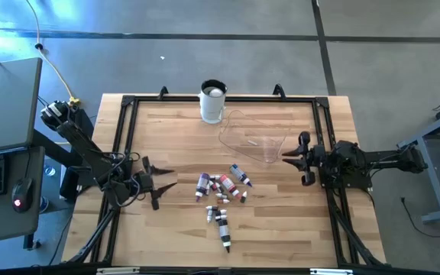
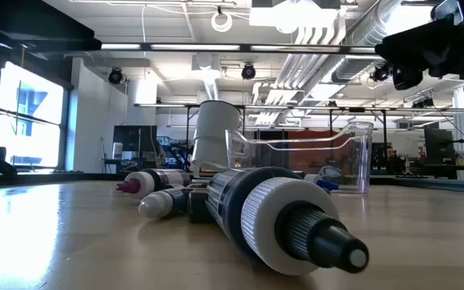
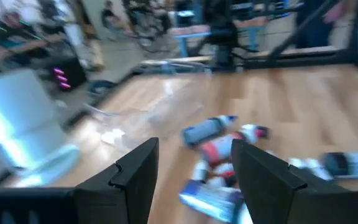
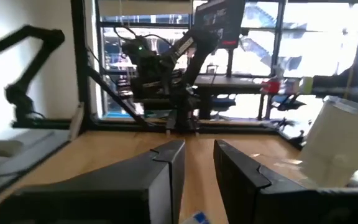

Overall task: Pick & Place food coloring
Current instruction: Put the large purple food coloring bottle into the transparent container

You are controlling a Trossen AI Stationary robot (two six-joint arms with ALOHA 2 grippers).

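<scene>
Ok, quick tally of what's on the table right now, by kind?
Food coloring bottles: about 14; they overlap in the pile, so the count is not exact
White cup: 1
Clear bowl: 1
Total: about 16 things

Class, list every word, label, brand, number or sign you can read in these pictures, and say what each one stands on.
None can be read.
Food coloring bottles: label bands show, but any print is too small or blurred to read.
White cup: no print shows.
Clear bowl: no print shows.
Room behind the table: screens and lights show, but nothing is legible.
</scene>
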